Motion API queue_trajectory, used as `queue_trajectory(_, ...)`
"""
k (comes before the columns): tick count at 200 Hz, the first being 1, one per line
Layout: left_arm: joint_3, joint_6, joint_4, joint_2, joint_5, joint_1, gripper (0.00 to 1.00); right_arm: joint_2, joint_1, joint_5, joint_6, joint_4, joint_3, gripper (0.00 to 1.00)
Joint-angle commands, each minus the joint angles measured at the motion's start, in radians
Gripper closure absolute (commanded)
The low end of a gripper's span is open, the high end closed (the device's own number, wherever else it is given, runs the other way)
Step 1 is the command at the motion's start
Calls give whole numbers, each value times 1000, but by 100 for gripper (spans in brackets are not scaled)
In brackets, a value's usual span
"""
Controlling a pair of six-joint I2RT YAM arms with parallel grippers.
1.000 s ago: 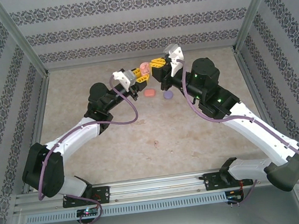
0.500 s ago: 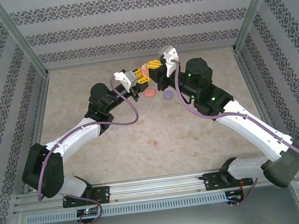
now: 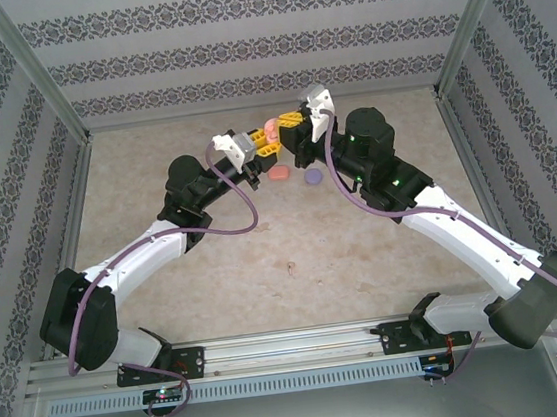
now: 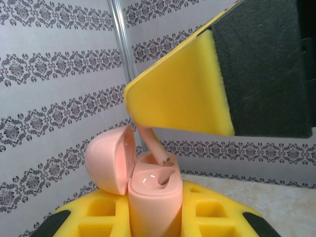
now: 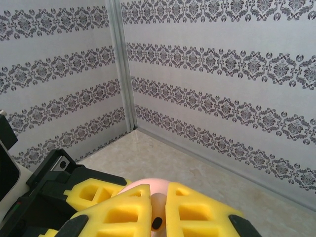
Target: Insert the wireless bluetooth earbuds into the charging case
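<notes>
left gripper [image 3: 263, 142]: upper centre of the top view, clamped on the open pale pink charging case [image 4: 153, 197], its lid [image 4: 109, 160] swung left.
pale pink earbud [image 4: 152, 142]: pinched in the closed right gripper [image 3: 295, 122], stem tip at the mouth of the case's socket; contact unclear.
coral-red case [image 3: 279, 173], purple case [image 3: 311, 178]: on the table, just below the grippers.
table [image 3: 385, 257]: bare across the middle and right; one tiny piece [image 3: 291, 265] at centre.
back wall [image 3: 264, 84]: near, above both grippers.
</notes>
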Motion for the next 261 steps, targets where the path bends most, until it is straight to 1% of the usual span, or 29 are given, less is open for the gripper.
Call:
queue_trajectory(1,35,0,11,-33,22,-16,100,10,-7,-30,19,34,-5,88)
queue_trajectory(180,47,13,-19,-31,17,-15,100,-37,-6,-34,53,54,-46,90)
queue_trajectory(261,54,4,-15,-39,10,-15,100,-40,-6,-38,39,25,-84,91)
